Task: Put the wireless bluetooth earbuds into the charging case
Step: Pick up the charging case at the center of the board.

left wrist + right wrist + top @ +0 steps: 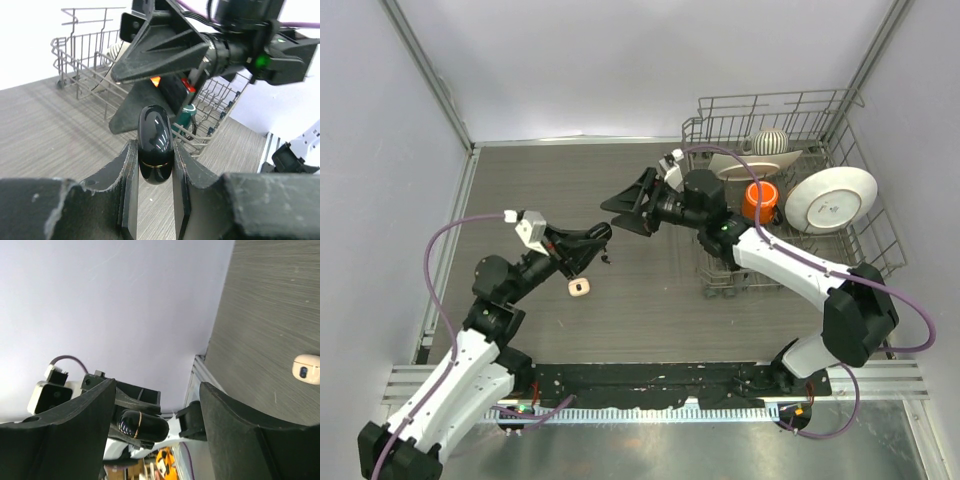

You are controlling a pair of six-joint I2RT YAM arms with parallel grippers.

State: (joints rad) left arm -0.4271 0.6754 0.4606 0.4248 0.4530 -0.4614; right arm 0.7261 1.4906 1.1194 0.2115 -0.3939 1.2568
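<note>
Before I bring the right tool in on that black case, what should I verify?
1. Grip: ok, the left tool is shut on the black case.
2. Free tool ready: ok, the right tool has its jaws apart with nothing between them.
3. Line-up: ok, the right tool faces the black case and is not touching it.
4. Lid open: not ok, the seam looks closed.
5. Location of the earbuds: cannot tell, none is clearly visible.
6. Other case out of the way: ok, the white case lies on the table, apart from both tools.

Wire rack [720, 280], plate [830, 198], orange cup [761, 200]
</note>
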